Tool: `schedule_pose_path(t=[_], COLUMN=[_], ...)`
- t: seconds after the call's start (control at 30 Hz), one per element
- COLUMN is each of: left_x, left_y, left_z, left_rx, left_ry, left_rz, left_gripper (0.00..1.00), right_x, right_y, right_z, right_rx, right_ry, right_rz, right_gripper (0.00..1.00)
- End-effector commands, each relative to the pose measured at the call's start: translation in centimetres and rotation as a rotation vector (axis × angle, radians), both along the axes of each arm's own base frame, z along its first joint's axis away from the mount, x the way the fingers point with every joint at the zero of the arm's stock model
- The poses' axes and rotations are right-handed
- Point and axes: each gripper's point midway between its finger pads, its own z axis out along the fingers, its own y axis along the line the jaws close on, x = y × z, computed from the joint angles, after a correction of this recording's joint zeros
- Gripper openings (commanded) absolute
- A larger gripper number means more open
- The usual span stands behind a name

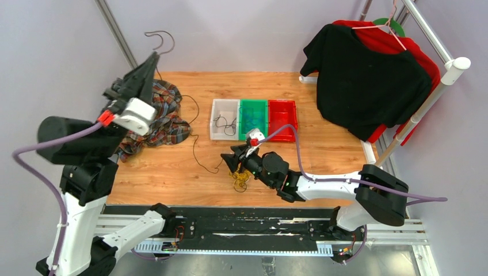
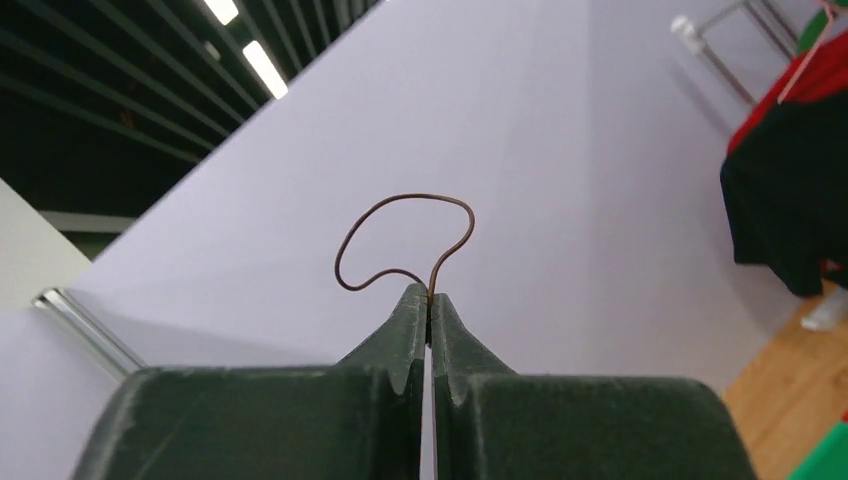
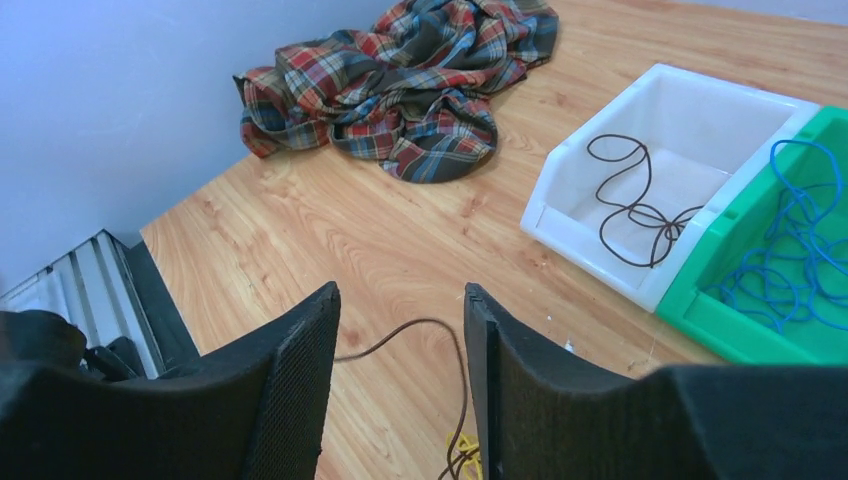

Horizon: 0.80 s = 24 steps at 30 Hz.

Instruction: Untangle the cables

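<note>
Now | left gripper (image 2: 430,300) pinches brown cable (image 2: 415,195) — light, limp, slippery | right gripper (image 3: 400,292) spread near tangle (image 1: 239,179) — likely best grabbed at a free loop

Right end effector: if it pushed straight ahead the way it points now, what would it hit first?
Most likely the plaid cloth pile ahead of the right end effector, or the wall behind it. Depth is unclear from the wrist view.
</note>
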Motion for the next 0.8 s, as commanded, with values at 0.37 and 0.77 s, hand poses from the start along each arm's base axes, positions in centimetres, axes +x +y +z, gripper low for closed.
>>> schedule_pose_path(t=[0.37, 0.77], left_x=[7.4, 2.7], left_y=[2.5, -1.9], left_z=[-33.7, -48.1], left_rx=[0.608, 0.818], left_ry=[0.78, 1.216], left_rz=[0.313, -0.085], left_gripper=[0.01, 0.59], right_x=[1.8, 2.5], right_y=[-3.5, -5.4], right_z=[-5.1, -5.2], right_rx=[-0.12, -0.132], right_ry=[0.121, 0.125], right_rz=[-0.028, -0.095], right_gripper=[0.5, 0.46])
